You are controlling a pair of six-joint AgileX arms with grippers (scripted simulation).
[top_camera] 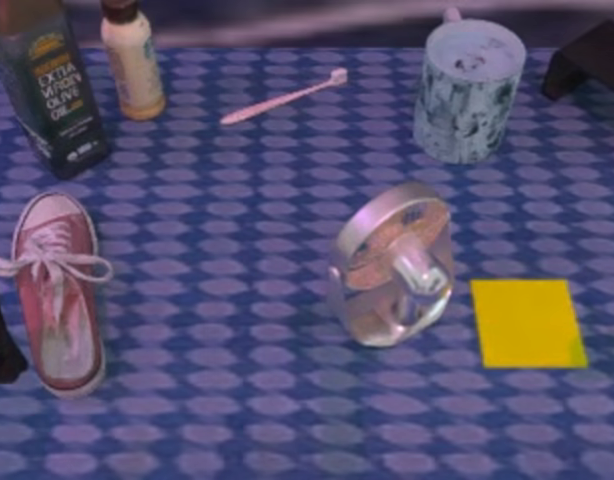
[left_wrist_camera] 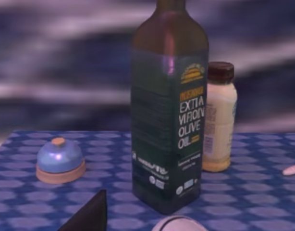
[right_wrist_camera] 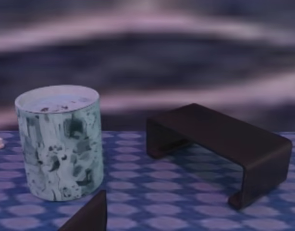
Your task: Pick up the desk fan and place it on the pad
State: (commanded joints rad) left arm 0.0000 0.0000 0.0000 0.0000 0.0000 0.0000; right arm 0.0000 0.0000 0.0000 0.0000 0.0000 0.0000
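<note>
The desk fan (top_camera: pixel 392 266) stands on the bench (top_camera: pixel 237 420), just beside the yellow pad (top_camera: pixel 527 322) but not on it, so nothing of the job is done yet: it must be picked up and set on the pad. No pincer is near the fan. The top view shows only the tip of the left pincer, and each wrist view shows only a dark tip, so I cannot tell if they are open or closed. The left pincer looks at the olive oil bottle (left_wrist_camera: pixel 169 106); the right one looks at the speckled mug (right_wrist_camera: pixel 59 142).
</note>
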